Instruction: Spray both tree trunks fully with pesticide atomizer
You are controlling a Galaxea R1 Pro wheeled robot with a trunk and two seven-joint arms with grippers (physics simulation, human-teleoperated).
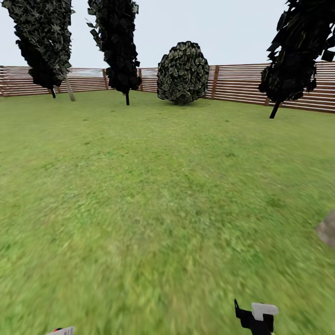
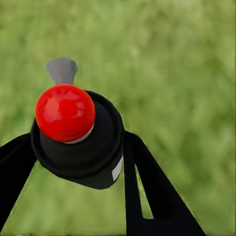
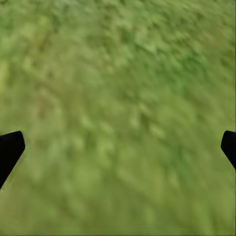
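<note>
Pesticide atomizer (image 2: 78, 135) is in the left gripper (image 2: 73, 162): black body with a red ball cap and a grey nozzle tip, sitting centre-left in the left wrist view, black fingers (image 2: 152, 191) closed against it on both sides. In the head view just a sliver of it with a red spot pokes in at the bottom-left edge (image 1: 60, 331).

Right gripper (image 1: 257, 317) is at the bottom right of the head view. In the right wrist view its fingers (image 3: 10, 150) sit at the far left and right edges, spread wide, nothing between them, just lawn (image 3: 118, 118) below.

Head view ahead: open grass, brown slat fence (image 1: 242, 83) across the upper frame, three dark narrow cypress-like trees (image 1: 116, 42) at upper left and upper right, a round bush (image 1: 183, 72) upper centre. A thin pale trunk (image 1: 69, 87) leans at upper left; can't tell if it's a target. No thick grey-brown trunk in frame, so I judge it's in transit.

Risks:
- spraying the cypresses or bush by mistake, since they're the first trees in view
- the hold looks to be on the upper body near the cap, so the atomizer could rotate or slip while driving
- nozzle heading relative to a trunk can't be checked from here, so coverage could end up patchy
</note>
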